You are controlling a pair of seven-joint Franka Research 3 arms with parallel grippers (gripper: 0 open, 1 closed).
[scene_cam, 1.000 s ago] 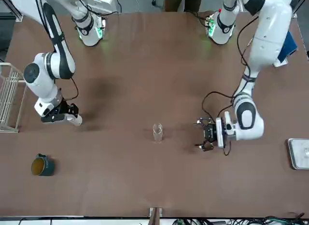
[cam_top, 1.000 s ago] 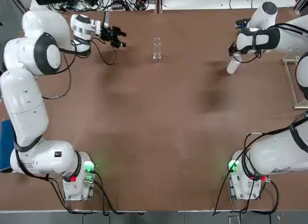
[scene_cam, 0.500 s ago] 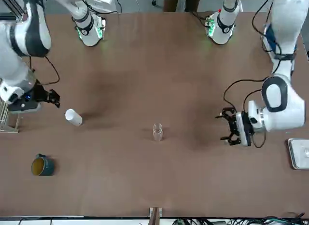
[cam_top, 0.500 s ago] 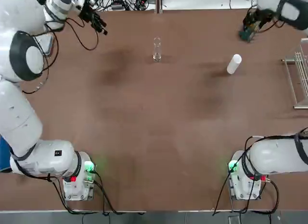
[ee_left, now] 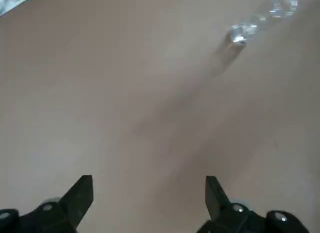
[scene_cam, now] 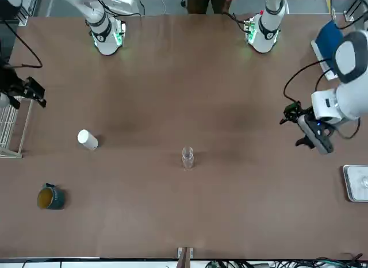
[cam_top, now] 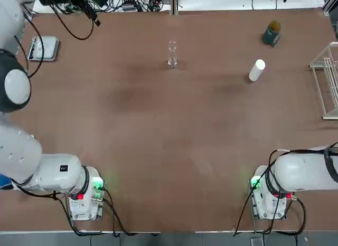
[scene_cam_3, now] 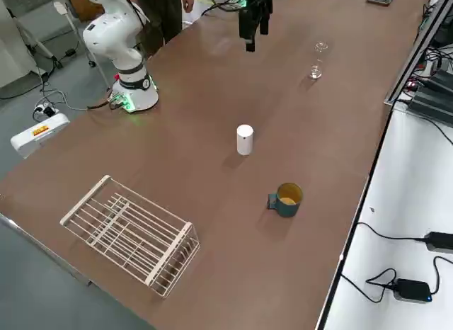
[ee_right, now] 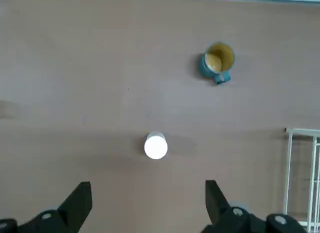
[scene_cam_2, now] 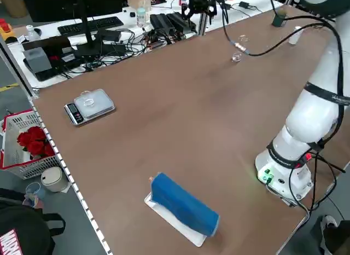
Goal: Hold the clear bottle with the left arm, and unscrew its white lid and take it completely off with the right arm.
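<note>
The clear bottle [cam_top: 172, 54] stands upright and uncapped at the far middle of the table, also in the front view [scene_cam: 187, 157]. The white lid [cam_top: 256, 70] stands alone on the table well to its right, nothing touching it. It shows end-on beneath my right gripper [ee_right: 149, 198], which hangs open high above it. In the front view that gripper [scene_cam: 34, 93] sits over the table's left edge. My left gripper [scene_cam: 296, 127] is open and empty, raised far to the bottle's left. Its wrist view has the bottle [ee_left: 260, 19] far off.
A dark teal mug [cam_top: 272, 33] stands at the far right, beyond the lid. A white wire rack [cam_top: 327, 82] lies at the right edge. A small scale [cam_top: 42, 48] sits at the far left, and a blue roll [scene_cam_2: 183, 206] lies near the left arm's base.
The right gripper let go of the white lid and pulled up and away to the right. The left gripper swung away from the bottle toward the far left. Bottle and lid stayed put.
</note>
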